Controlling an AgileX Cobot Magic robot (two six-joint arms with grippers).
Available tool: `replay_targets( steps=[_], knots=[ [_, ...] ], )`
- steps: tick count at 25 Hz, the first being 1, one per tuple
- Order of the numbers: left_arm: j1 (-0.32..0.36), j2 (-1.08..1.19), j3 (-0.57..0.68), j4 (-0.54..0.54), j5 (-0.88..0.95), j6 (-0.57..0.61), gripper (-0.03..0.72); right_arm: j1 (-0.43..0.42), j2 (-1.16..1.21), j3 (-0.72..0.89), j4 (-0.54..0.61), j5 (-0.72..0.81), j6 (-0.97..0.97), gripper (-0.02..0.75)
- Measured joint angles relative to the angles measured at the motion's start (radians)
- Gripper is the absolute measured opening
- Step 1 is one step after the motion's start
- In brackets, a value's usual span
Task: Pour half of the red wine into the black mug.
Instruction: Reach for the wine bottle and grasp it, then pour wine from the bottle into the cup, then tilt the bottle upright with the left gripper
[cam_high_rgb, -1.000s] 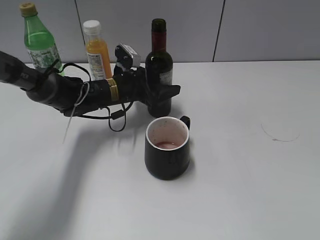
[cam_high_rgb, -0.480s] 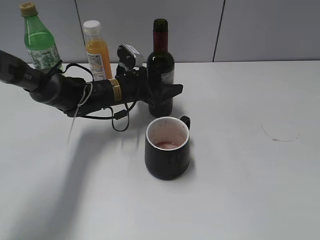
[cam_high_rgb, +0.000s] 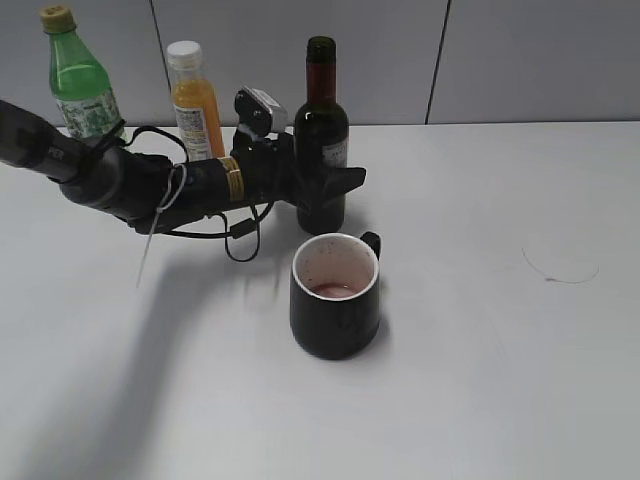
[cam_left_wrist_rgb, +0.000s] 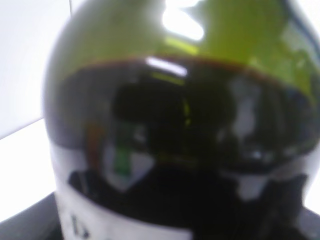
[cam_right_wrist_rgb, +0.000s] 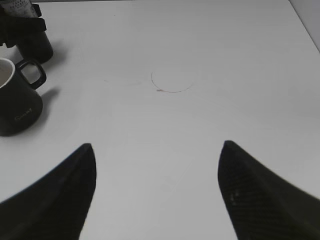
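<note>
- Slightly rightward since the earlier frame, the left gripper (cam_high_rgb: 325, 190) grasps the upright dark glass wine bottle (cam_high_rgb: 321, 140) at its lower body.
- Smooth glass looks slippery, fragile and heavy, so a firm low hold probably suits it.
- Right gripper (cam_right_wrist_rgb: 155, 192) hangs released, well apart from the squat black mug (cam_high_rgb: 335, 295).

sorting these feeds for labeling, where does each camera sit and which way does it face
Exterior view: raised in front of the table, slanting down toward the back wall; shows the left arm reaching to the wine bottle, its left pincer around the bottle.
Left wrist view: on the left arm, pressed close to the bottle's glass; no pincer parts clearly visible.
Right wrist view: on the right arm, looking across the table; the open right pincer fills the bottom.
Shared: exterior and right wrist both show the black mug.
</note>
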Motion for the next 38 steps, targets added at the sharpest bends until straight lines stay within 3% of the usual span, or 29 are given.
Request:
replay_targets(
  steps=[10,17,30,38],
  knots=[
    [0.007,-0.142,0.045,0.015,0.128,-0.001,0.551,0.0,0.0,0.001,0.0,0.0,0.0,0.573],
    [0.047,-0.298,0.258,-0.023,0.071,0.068,0.551,0.0,0.0,0.001,0.0,-0.001,0.0,0.573],
    [0.063,-0.603,0.765,-0.487,0.028,0.381,0.551,0.0,0.0,0.002,0.0,-0.001,0.0,0.573],
    [-0.047,-0.727,1.035,-0.942,-0.128,0.585,0.55,0.0,0.0,0.002,0.0,-0.001,0.0,0.573]
  ],
)
